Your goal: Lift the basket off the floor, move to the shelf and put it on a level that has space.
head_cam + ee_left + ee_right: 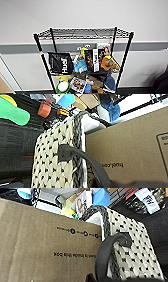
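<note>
The shelf (pixel 120 70) is a black wire rack against a pale wall, straight ahead of me. Its top level (pixel 85 33) is a bare wire grid. The basket (pixel 53 159), cream woven with a dark grey rim, shows close up in both wrist views, in front of the rack's lower tiers. At one end its dark handle (pixel 82 156) stretches taut into my left gripper (pixel 130 185). At the other end of the basket (pixel 135 250), a second handle (pixel 107 248) arches into my right gripper (pixel 100 279). Both grippers are shut on the handles.
A brown cardboard box (pixel 130 141) rests inside the basket against its pale liner. The rack's lower tiers hold a black bag (pixel 60 63), books, packets and toys. A strip of dark floor (pixel 135 91) runs under the wall, with something dark (pixel 161 83) at far right.
</note>
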`<state>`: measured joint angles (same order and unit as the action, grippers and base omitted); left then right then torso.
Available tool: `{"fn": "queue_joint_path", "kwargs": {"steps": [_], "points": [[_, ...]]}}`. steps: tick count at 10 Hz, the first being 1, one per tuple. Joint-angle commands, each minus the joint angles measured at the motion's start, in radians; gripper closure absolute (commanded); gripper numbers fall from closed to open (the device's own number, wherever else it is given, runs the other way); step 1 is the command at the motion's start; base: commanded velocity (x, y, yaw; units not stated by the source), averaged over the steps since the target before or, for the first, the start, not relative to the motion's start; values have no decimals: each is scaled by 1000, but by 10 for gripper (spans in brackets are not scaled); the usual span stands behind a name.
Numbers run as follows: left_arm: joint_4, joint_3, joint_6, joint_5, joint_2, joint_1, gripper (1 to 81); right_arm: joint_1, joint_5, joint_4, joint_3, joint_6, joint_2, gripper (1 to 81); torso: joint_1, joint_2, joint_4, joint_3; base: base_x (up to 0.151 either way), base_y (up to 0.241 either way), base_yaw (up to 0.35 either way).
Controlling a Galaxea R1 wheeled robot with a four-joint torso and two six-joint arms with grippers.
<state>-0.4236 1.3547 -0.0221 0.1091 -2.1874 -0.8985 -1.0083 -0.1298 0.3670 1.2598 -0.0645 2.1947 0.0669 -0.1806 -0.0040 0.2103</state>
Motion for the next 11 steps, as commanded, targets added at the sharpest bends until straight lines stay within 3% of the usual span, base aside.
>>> {"fn": "queue_joint_path", "kwargs": {"steps": [1, 11], "points": [[-3, -60, -19, 17, 32, 102, 811, 92, 29, -33, -40, -5, -27, 811, 0, 0, 0, 0, 104, 0, 0], [-3, -60, -19, 18, 30, 102, 811, 92, 29, -34, -45, -6, -27, 811, 0, 0, 0, 0, 102, 0, 0]]}}
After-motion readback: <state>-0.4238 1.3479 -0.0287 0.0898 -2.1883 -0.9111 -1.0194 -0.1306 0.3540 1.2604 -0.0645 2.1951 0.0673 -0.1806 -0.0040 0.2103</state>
